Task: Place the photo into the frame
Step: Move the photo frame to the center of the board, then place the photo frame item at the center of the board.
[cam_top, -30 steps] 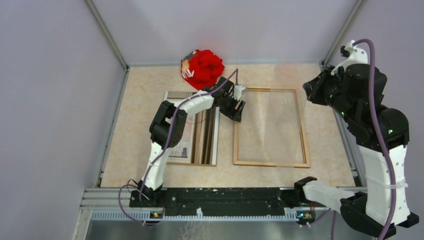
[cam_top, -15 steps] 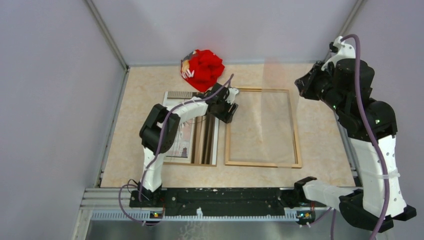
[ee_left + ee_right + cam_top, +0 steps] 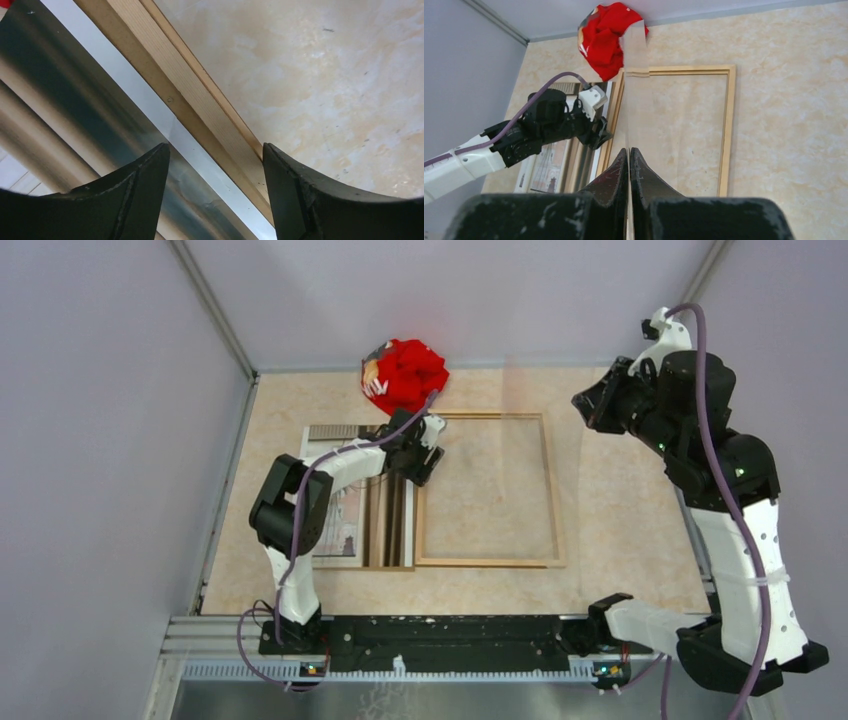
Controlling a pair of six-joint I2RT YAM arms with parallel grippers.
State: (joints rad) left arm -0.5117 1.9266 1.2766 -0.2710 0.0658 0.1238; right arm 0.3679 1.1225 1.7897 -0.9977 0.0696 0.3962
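Note:
The thin wooden frame [image 3: 490,563] lies flat mid-table, and its left rail butts against the photo [image 3: 345,515]. The photo lies face up, showing curtains and a plant. My left gripper [image 3: 422,452] is open partway along the frame's left rail. In the left wrist view its jaws [image 3: 215,147] straddle the left rail [image 3: 185,95], with the photo's white border [image 3: 150,107] beside it. My right gripper [image 3: 585,405] is raised at the far right. It is shut [image 3: 629,150] on a clear pane [image 3: 635,50] seen edge-on above the frame [image 3: 725,130].
A crumpled red cloth [image 3: 405,375] lies at the back, just beyond the frame's far left corner; it also shows in the right wrist view [image 3: 604,40]. Grey walls close in the table on the left, back and right. The left arm [image 3: 549,120] stretches over the photo.
The left gripper has moved left, and the frame has slid left with it against the photo, which shifted left too. The right arm has swung left with the clear pane.

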